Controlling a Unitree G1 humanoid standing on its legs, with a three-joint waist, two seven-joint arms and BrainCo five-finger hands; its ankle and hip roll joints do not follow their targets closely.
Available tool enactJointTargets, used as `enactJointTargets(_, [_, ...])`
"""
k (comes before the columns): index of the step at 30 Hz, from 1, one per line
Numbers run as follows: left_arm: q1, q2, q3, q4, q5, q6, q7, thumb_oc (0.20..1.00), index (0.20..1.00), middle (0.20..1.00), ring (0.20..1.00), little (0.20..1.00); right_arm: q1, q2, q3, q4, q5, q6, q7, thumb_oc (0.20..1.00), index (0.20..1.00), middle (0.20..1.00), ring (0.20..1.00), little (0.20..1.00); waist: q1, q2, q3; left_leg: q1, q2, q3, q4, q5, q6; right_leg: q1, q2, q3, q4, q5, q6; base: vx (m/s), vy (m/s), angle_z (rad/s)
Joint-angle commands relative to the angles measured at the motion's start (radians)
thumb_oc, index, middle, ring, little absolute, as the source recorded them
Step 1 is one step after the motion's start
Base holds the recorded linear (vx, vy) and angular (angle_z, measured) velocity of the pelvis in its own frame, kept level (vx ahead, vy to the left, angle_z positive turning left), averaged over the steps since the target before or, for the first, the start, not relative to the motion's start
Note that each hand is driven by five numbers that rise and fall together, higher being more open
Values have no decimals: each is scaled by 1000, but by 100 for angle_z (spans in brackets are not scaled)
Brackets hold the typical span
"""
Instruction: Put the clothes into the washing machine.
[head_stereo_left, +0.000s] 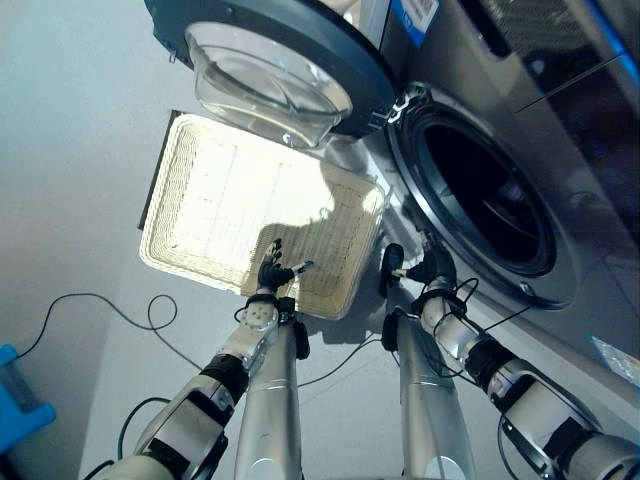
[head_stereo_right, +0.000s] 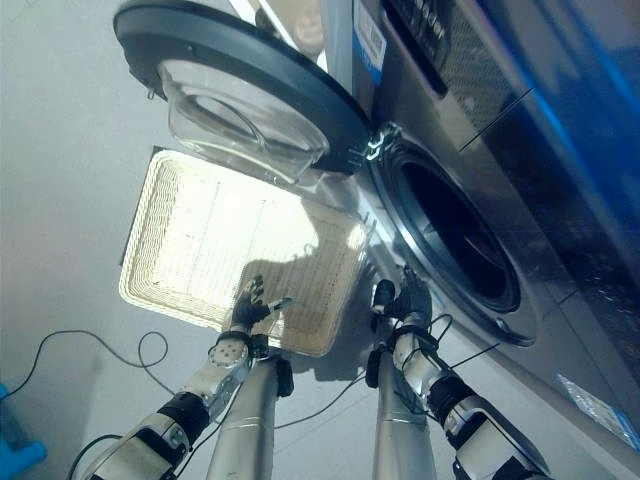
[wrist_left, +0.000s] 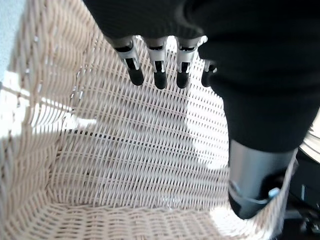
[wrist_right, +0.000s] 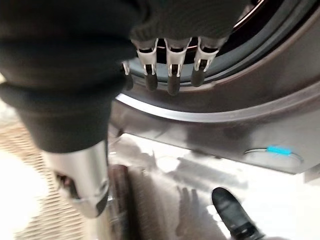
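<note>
Washer (head_stereo_left: 560, 130) at 2 o'clock, drum mouth (head_stereo_left: 480, 195) dark, door (head_stereo_left: 275, 60) swung wide toward 12. Wicker basket (head_stereo_left: 200, 200) at 10 o'clock, holding no clothes. Left hand (head_stereo_left: 272, 268) over its near rim, fingers straight. Right hand (head_stereo_left: 428, 268) below the drum rim, fingers loosely extended, holding nothing.

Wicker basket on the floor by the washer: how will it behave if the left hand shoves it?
The pale woven wicker basket looks empty, so probably light and likely to slide on the smooth floor. Its low, wide shape suggests little tipping risk. The weave probably holds its shape, flexing slightly. The left hand hovers open at its near rim.
</note>
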Motion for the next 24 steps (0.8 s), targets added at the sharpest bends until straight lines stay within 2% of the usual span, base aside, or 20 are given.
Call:
enactJointTargets(1, [0, -24, -27, 26, 134, -67, -21, 1000, 1000, 1000, 1000, 1000, 7, 23, 14, -3, 36, -47, 7, 1000, 1000, 1000, 1000, 1000, 41, 4, -17, 131, -59, 61, -102, 9, 37, 93, 5, -48, 161, -143, 83, 4, -40, 10])
enactJointTargets(4, [26, -25, -51, 50, 186, -92, -63, 1000, 1000, 1000, 1000, 1000, 35, 36, 2, 23, 55, -35, 45, 1000, 1000, 1000, 1000, 1000, 45, -8, -17, 235, -56, 49, -112, 4, 36, 198, 3, -47, 146, -149, 77, 48, -13, 5])
enactJointTargets(8, [70, -18, -73, 68, 246, -112, -69, 1000, 1000, 1000, 1000, 1000, 90, 45, -13, 48, 69, -45, 79, 1000, 1000, 1000, 1000, 1000, 45, -22, -20, 376, -48, 39, -140, 5, 29, 349, 3, -40, 101, -152, 74, 86, 8, 0])
enactJointTargets(11, [148, -4, -82, 86, 314, -144, -77, 1000, 1000, 1000, 1000, 1000, 190, 41, -25, 59, 68, -57, 171, 1000, 1000, 1000, 1000, 1000, 39, -39, -109, 490, -38, 37, -197, 7, 22, 476, 6, -29, 24, -149, 74, 223, 3, -9])
enactJointTargets(13, [165, 0, -84, 86, 328, -139, -76, 1000, 1000, 1000, 1000, 1000, 215, 41, -26, 59, 58, -54, 201, 1000, 1000, 1000, 1000, 1000, 38, -43, -132, 519, -37, 37, -216, 9, 21, 510, 8, -27, 1, -146, 76, 167, -10, -6])
enactJointTargets(20, [290, -4, -64, 170, 392, -105, -139, 1000, 1000, 1000, 1000, 1000, 346, 54, -3, 135, -48, -97, 313, 1000, 1000, 1000, 1000, 1000, 38, -59, -283, 670, -41, 19, -325, 19, 27, 674, 30, 13, -137, -119, 75, 216, -4, -8])
enactJointTargets(24, [323, -16, -55, 197, 429, -100, -166, 1000, 1000, 1000, 1000, 1000, 372, 63, -9, 144, -42, -84, 343, 1000, 1000, 1000, 1000, 1000, 38, -63, -339, 716, -42, 1, -372, 24, 29, 721, 43, 36, -195, -102, 72, 177, -6, -5])
